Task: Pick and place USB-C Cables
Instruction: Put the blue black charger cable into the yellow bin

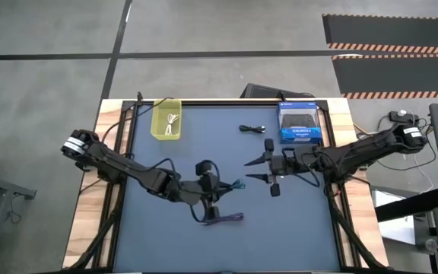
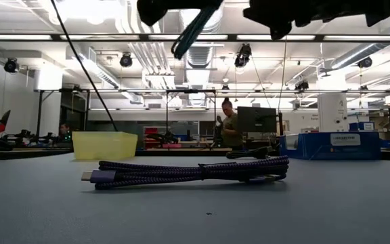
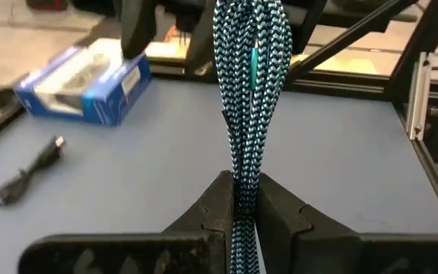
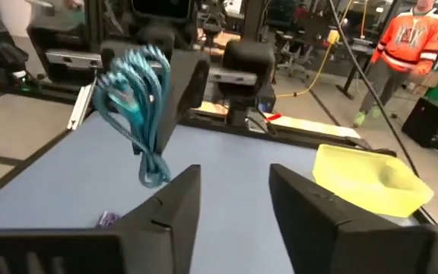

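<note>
The green cable (image 3: 249,68) is a teal braided bundle held in my left gripper (image 3: 242,186), above the middle of the table (image 1: 236,184). The purple cable (image 2: 188,173) lies flat on the mat, near the table's near edge (image 1: 226,218). The black cable (image 1: 253,129) lies toward the far edge. The white cable (image 1: 172,120) lies inside the yellow bin (image 1: 158,125). My right gripper (image 1: 251,169) is open, just right of the green cable and pointing at it. My left gripper pinches the green cable's bundled strands (image 3: 243,199) between its two fingers. Several strands lie side by side in the hold. The bundle runs on past the fingertips, and its looped end (image 4: 152,176) hangs free. It is lifted clear of the table (image 2: 191,30).
A blue box (image 1: 301,125) sits at the far right of the mat, beside the black cable. The yellow bin stands at the far left corner. A person in an orange top (image 4: 417,38) stands in the room beyond the table.
</note>
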Controlling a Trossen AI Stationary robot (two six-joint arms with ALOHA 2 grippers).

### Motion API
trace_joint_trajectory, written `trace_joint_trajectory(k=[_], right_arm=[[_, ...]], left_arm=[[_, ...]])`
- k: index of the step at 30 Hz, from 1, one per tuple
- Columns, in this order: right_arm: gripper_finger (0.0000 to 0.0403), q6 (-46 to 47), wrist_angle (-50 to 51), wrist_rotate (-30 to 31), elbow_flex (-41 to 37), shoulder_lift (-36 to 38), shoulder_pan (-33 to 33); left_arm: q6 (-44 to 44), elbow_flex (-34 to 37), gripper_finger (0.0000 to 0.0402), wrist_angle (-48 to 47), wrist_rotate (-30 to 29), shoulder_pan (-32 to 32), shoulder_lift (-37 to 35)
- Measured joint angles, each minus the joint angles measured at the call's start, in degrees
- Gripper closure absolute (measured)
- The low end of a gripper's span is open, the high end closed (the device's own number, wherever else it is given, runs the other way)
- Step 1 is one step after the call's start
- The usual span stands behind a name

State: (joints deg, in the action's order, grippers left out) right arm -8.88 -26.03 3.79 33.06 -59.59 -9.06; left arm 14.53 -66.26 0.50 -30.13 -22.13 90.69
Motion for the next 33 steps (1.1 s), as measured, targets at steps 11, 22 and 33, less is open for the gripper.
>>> trace_joint_trajectory(k=[11, 22, 33], right_arm=[[0.0205, -1.5, -2.8, -2.6, 2.0, -3.7, 0.0], [0.0219, -4.5, -1.3, -2.1, 2.2, 0.2, 0.2], [0.0224, -6.1, 8.4, 4.4, 2.2, 5.4, 0.2]], left_arm=[[-13.1, 0.1, 0.0379, 1.1, 0.0, 1.1, -6.6], [-21.6, 0.2, 0.0379, 1.6, 0.0, 4.8, -9.9], [-23.5, 0.2, 0.0379, 0.0, -0.2, 13.3, -10.2]])
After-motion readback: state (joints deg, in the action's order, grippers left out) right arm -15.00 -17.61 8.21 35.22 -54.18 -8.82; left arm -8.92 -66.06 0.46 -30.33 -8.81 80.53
